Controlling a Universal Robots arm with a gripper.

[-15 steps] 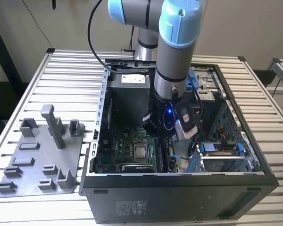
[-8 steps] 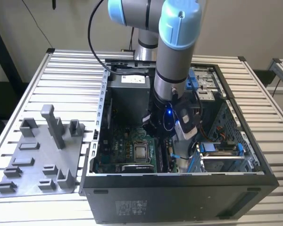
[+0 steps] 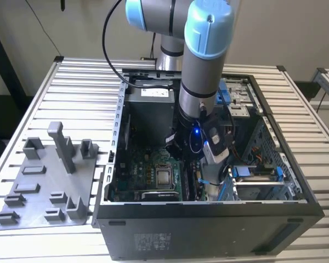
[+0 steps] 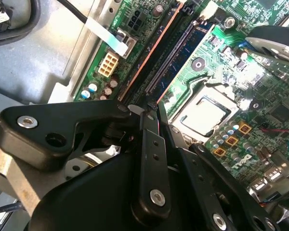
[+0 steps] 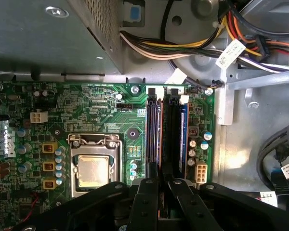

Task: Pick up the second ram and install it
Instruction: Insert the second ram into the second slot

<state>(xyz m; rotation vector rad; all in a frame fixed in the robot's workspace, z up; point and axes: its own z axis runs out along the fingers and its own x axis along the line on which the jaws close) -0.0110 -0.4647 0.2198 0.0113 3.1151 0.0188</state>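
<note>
The black two-fingered gripper (image 3: 193, 159) on the grey and light-blue arm is seen in the exterior view lowered into the open black computer case (image 3: 208, 219), hemmed in by the case wall, coloured cables and a blue-tabbed drive bay toward the exterior view's right. Inside the case lie a green motherboard (image 5: 101, 110) with a square silver processor (image 5: 93, 172) and long black memory slots (image 5: 154, 130). In the first wrist view the fingers (image 5: 145, 202) are drawn close around a thin edge above the slots; whether this is the second ram, a narrow dark board, cannot be told. A blue-green memory stick (image 4: 183, 53) is seated in a neighbouring slot. A grey plastic tray with upright blocks (image 3: 49, 181) rests on the slatted metal table (image 3: 22, 109), beside the case.
</note>
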